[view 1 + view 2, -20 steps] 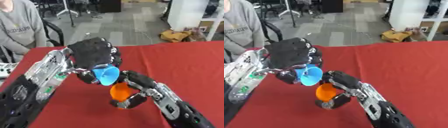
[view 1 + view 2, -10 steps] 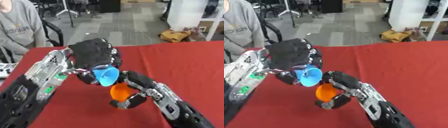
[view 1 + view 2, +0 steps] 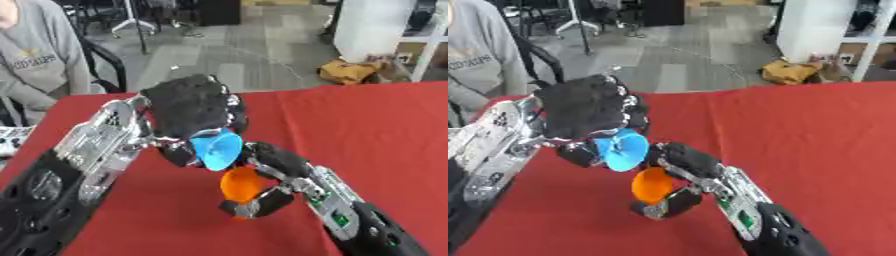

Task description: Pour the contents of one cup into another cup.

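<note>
Left hand (image 3: 188,107): black, largest item, fingers curled round the blue cup (image 3: 216,148), which sits at its underside, tipped so the mouth faces down and toward the robot's right.

Right hand (image 3: 267,165): below and just right of the left hand, fingers wrapped about the orange cup (image 3: 240,184), mouth turned up toward the blue one.

Key relation: blue cup's rim lies directly above and just beside the orange cup's opening, long axis steeply tilted; pour appears under way, contents not visible.

Red table (image 3: 376,130): beneath both hands.
</note>
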You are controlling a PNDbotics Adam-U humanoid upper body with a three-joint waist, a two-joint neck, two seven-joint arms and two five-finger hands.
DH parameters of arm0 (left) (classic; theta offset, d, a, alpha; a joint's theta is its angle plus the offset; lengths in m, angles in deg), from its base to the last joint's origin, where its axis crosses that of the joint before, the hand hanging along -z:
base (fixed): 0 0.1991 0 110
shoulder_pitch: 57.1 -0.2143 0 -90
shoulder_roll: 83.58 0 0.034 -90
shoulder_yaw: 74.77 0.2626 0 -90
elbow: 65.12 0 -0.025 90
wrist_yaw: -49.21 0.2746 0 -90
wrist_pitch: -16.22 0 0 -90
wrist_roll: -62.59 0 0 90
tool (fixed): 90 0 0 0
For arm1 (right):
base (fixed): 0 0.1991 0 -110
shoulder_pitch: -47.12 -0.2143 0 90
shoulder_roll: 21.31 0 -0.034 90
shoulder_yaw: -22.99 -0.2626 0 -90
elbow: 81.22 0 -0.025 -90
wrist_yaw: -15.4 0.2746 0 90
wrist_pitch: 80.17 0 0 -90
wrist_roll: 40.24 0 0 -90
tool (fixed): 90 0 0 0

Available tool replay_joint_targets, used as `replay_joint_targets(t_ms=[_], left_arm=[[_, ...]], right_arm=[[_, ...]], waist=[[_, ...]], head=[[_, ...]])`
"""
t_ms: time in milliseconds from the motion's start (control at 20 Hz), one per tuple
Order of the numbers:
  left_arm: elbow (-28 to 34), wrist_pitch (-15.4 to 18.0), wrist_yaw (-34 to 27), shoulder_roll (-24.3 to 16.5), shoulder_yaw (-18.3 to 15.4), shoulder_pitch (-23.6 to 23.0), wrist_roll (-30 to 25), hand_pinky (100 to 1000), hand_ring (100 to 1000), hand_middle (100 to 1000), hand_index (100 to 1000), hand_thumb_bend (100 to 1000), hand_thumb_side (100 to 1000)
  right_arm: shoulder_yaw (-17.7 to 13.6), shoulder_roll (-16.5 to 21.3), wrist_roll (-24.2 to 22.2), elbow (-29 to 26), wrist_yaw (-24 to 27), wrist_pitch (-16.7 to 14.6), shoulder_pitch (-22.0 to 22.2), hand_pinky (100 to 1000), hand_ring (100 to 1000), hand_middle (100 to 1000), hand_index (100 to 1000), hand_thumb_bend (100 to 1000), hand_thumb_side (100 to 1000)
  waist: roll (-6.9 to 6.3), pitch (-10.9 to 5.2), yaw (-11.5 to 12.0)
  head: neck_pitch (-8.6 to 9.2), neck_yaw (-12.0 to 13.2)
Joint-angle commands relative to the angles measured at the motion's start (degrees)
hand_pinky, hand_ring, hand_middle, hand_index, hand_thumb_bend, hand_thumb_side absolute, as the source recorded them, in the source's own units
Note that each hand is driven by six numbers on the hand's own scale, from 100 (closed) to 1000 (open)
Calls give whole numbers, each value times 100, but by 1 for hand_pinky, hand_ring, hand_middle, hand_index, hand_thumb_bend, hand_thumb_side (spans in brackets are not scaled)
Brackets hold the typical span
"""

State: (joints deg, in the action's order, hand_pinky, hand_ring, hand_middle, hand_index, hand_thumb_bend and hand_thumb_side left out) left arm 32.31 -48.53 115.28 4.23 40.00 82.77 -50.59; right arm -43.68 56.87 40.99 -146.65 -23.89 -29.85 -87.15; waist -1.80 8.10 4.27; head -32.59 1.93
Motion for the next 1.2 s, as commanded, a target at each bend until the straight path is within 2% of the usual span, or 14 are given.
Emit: replay_joint_targets(t_ms=[50, 1200], left_arm=[[5, -17, 60, -8, -52, 141, 54, 407, 287, 332, 631, 652, 100], [-191, 231, 404, 48, 88, 188, -180, 414, 294, 339, 631, 646, 100]], right_arm=[[-35, -21, -11, -61, -13, -12, -77, 460, 370, 477, 866, 351, 524], [-39, -17, -17, -64, -4, -14, -83, 458, 369, 477, 866, 353, 521]], waist=[[-2, -110, -5], [-13, -105, 13]], head=[[61, 7], [69, 20]])
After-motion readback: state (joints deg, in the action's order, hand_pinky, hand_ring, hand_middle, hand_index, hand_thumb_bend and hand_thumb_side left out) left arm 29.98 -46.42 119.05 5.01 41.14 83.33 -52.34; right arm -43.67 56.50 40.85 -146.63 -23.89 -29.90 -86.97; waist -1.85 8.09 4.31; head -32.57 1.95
